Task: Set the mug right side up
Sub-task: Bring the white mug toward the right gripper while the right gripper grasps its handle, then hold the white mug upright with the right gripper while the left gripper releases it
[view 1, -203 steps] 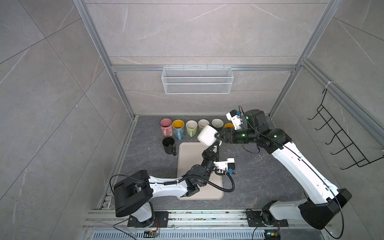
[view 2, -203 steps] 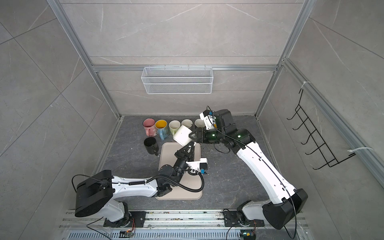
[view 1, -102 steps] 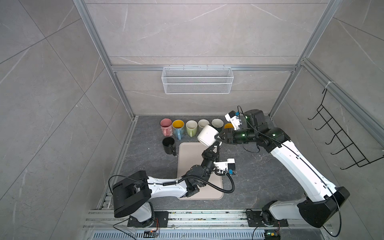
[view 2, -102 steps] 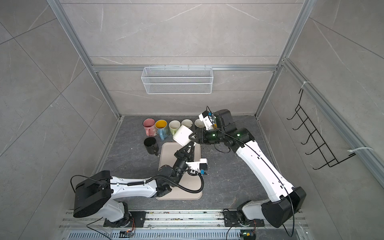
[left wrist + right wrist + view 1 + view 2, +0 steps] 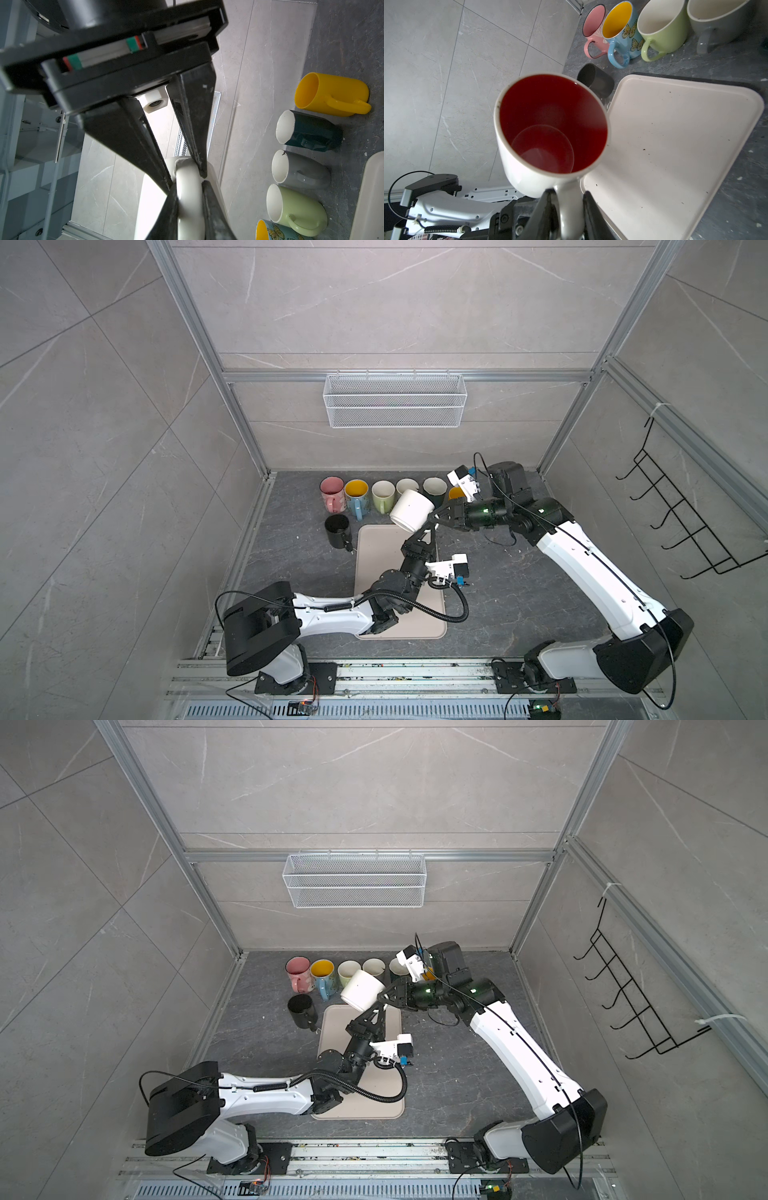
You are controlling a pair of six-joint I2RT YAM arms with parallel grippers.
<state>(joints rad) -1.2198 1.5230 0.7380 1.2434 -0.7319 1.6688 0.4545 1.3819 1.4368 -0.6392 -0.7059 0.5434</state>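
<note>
A white mug [image 5: 411, 508] [image 5: 361, 990] with a red inside hangs tilted in the air over the back edge of the beige tray [image 5: 374, 543] [image 5: 332, 1019]. Its base points to the front left, and its mouth [image 5: 550, 128] faces my right wrist camera. My left gripper [image 5: 424, 526] [image 5: 189, 188] reaches up from below and is shut on the mug's handle [image 5: 189, 203]. My right gripper [image 5: 434, 516] [image 5: 568, 193] comes in from the right, and its fingers are closing on both sides of the same handle just above the left one's.
A row of upright mugs stands along the back: pink [image 5: 331, 489], blue with butterflies [image 5: 356, 491], green [image 5: 382, 493], grey [image 5: 405, 485], dark teal [image 5: 434, 486] and yellow [image 5: 456, 492]. A black mug [image 5: 337, 531] stands left of the tray. A wire basket [image 5: 395, 406] hangs on the back wall.
My right gripper's jaws have closed in on the mug's handle. The mug and my left gripper have hardly moved.
</note>
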